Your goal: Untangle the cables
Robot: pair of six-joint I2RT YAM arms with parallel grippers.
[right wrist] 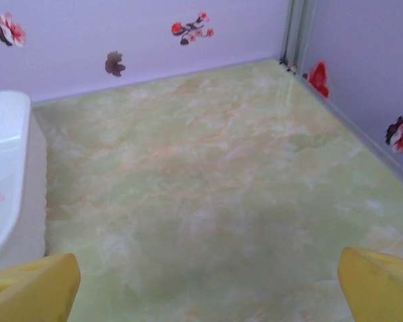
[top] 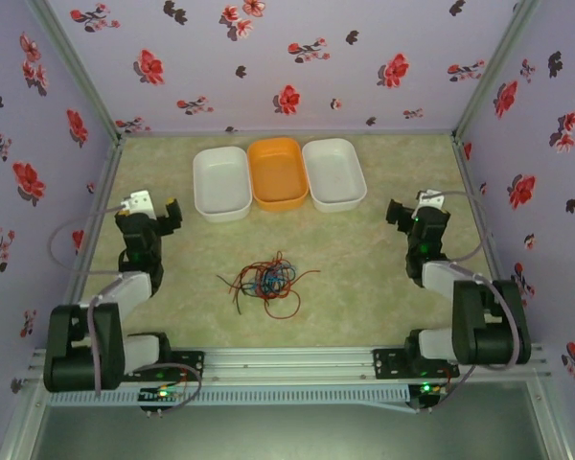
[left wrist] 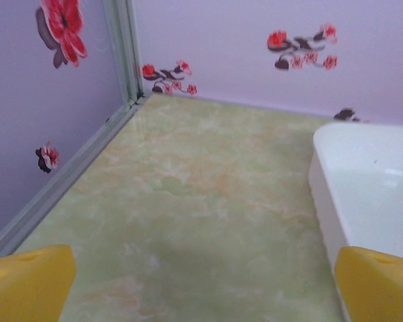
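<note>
Two hands, one tangle, three tubs

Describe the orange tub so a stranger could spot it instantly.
On the green marbled table, three tubs sit in a row along the far side. The orange tub is the middle one; the left tub and right tub are white.

table: glossy marble-look | bin: smooth plastic | rail: metal

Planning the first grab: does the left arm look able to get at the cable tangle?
Probably yes. The left gripper stands open, holding nothing, and bare table lies between it and the cable tangle; the left white tub sits farther back, off that path.
</note>
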